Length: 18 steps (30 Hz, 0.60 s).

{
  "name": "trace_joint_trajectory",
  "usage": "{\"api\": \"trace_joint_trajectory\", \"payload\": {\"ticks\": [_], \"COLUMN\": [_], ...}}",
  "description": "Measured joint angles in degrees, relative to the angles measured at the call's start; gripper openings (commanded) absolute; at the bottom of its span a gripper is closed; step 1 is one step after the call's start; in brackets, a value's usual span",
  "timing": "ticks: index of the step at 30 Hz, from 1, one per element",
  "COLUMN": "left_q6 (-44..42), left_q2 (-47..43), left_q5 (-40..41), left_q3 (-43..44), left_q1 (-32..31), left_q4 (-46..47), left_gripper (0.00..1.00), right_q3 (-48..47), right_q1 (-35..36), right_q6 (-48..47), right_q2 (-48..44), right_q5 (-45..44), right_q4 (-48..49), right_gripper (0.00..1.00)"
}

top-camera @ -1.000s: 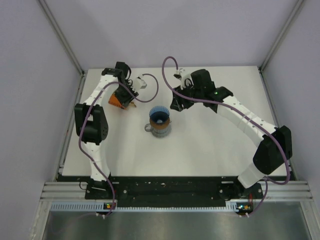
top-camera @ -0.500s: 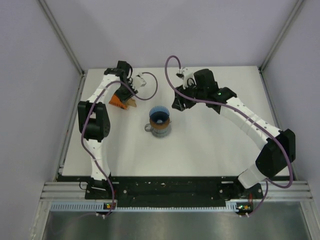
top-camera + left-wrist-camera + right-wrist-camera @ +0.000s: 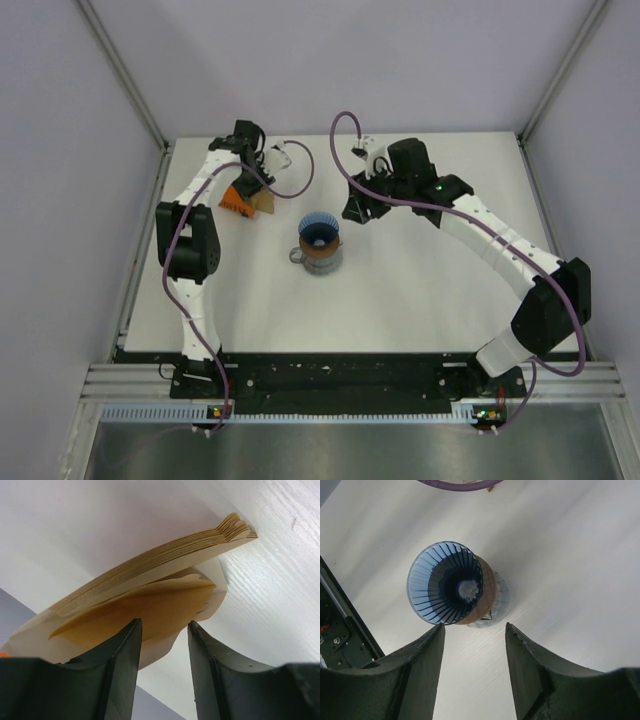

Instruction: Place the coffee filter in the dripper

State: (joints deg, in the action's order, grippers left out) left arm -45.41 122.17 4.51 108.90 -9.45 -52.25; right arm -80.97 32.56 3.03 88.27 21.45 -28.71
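While, from overhead, the dripper (image 3: 319, 232) is sitting atop a mug (image 3: 325, 267), the left jaws are hovering at the orange packet (image 3: 232, 200). Left wrist: they are standing slightly apart, the coffee filter (image 3: 150, 611) dipping between them. Right wrist: the right jaws are gaping empty, framing the dripper.

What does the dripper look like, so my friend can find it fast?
Look at the middle of the white table. A little stack stands there: a greyish mug, a brown ring, and the dripper on top. It is the only bright blue thing, a ribbed cone open upward.
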Motion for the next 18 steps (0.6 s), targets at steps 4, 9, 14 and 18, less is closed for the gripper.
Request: {"api": "trace_joint_trajectory", "payload": {"ticks": [4, 9, 14, 18], "left_q6": [-0.9, -1.3, -1.0, -0.2], "left_q2": [0.0, 0.0, -0.4, -2.0], "left_q5": [0.5, 0.0, -2.7, -5.2], "left_q3": [-0.8, -1.1, -1.3, -1.4], "left_q1": [0.0, 0.0, 0.0, 0.0], "left_q4": [0.6, 1.0, 1.3, 1.4], "left_gripper": [0.48, 0.48, 0.49, 0.5], "right_q3": [0.0, 0.0, 0.0, 0.0], "right_q1": [0.0, 0.0, 0.0, 0.0], "right_q6": [0.0, 0.2, 0.6, 0.6], "right_q2": [0.0, 0.0, 0.0, 0.0], "right_q5": [0.9, 1.9, 2.7, 3.1], "right_q4": [0.0, 0.0, 0.0, 0.0], "right_gripper": [0.51, 0.51, 0.51, 0.51]}}
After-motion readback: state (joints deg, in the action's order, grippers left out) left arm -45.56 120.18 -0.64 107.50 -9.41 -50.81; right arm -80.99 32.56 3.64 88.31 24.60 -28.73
